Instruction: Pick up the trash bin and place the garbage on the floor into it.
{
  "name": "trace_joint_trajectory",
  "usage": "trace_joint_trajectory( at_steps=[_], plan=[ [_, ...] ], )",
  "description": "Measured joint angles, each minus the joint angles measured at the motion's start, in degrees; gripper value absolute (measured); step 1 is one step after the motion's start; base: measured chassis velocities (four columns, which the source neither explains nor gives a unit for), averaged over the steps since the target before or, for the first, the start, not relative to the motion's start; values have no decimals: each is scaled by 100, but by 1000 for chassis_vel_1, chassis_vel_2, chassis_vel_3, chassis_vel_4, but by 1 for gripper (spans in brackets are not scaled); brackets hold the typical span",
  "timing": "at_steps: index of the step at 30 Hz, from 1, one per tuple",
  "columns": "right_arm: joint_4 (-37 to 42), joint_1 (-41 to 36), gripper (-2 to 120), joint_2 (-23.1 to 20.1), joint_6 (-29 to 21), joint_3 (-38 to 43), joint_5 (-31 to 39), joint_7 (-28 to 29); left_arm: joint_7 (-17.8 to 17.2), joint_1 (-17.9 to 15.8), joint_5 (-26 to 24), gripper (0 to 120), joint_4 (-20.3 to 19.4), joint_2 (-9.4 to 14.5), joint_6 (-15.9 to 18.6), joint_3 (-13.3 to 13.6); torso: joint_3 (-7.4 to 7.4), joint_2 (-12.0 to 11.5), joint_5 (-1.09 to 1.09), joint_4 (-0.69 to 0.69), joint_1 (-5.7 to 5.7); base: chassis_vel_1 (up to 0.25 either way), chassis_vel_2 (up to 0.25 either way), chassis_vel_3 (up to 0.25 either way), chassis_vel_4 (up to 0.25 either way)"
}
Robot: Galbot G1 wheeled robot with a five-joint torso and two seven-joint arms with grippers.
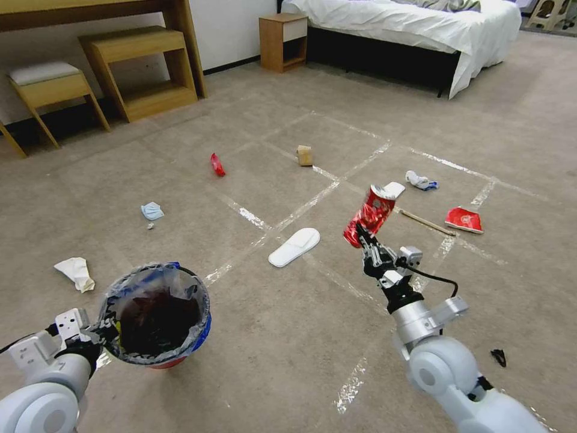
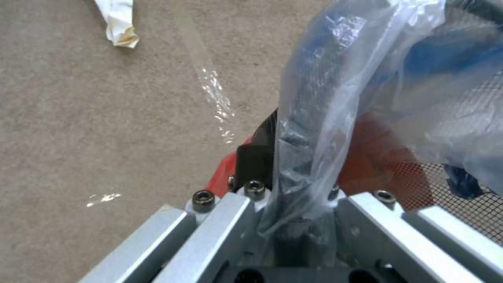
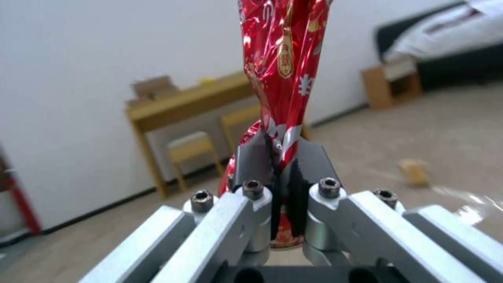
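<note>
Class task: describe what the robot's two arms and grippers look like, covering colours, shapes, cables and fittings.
Both arms are smooth, rounded, pale grey-white shells. The right gripper has black fingers on silver metal links with dark hex bolts, a black wrist collar and a looping black cable. The left gripper is built alike, with a black cable at its side.

One round trash bin [image 1: 157, 319] with a blue band and a grey plastic liner is counted. One shiny red foil wrapper [image 1: 369, 215] is seen held up off the floor, and two further red wrappers are counted on the carpet, one small [image 1: 217, 164] and one flat [image 1: 463, 219]. Two white flat slippers [image 1: 294, 246] may be counted, though the second [image 1: 393, 189] is half hidden. One blue mask [image 1: 151, 210], one tan paper bag [image 1: 305, 155], one wooden stick [image 1: 428, 223] and two crumpled tissues [image 1: 75, 272] [image 1: 419, 180] are counted.
</note>
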Motion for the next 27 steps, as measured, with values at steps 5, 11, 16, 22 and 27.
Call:
trace_joint_trajectory(
  at_steps=[5, 11, 16, 22, 27],
  plan=[
    [138, 124, 3, -270, 166, -268, -23, -191, -2, -13, -9, 1, -5, 12, 25, 54, 0, 0, 0, -1, 0, 0, 0, 0, 0],
    [128, 351, 3, -511, 315, -755, -80, -428, -1, -76, -117, 1, 42, 211, 77, 162, 0, 0, 0, 0, 0, 0, 0, 0, 0],
    [147, 421, 3, -646, 386, -962, -57, -513, 7, -219, -209, 1, 165, 356, 107, 232, 0, 0, 0, -3, 0, 0, 0, 0, 0],
    [208, 795, 3, -1212, 491, -1518, 143, -582, 104, -674, -514, 1, 408, 715, 146, 477, 0, 0, -1, -3, 0, 0, 0, 0, 0],
    [130, 1469, 3, -1358, 417, -2173, 441, -512, 105, -848, -637, 1, 508, 871, 176, 578, 1, 0, 0, -4, 0, 0, 0, 0, 0]
  ],
)
